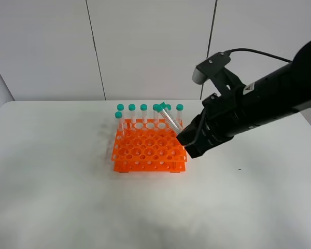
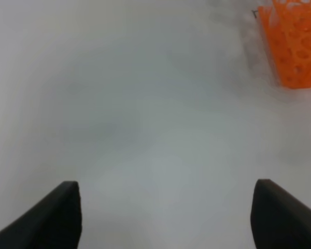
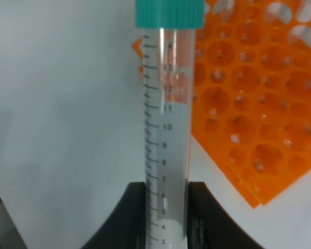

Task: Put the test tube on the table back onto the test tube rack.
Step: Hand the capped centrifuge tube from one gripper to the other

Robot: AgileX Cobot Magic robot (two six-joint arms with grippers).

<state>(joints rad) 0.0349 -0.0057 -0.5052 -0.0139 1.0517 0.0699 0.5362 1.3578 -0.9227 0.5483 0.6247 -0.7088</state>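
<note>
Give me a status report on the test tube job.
Right claw shut on test tube, tilted beside rack, not yet seated. Left claw open, empty. Nothing blocking.

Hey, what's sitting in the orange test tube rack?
Green-capped tubes stand along the test tube rack's far row, one more at its left edge; the other holes look empty. The held test tube and right gripper cover part of its right side.

I am seeing little black numbers on the test tube (image 3: 167, 135), counting down beside the marks.
</note>
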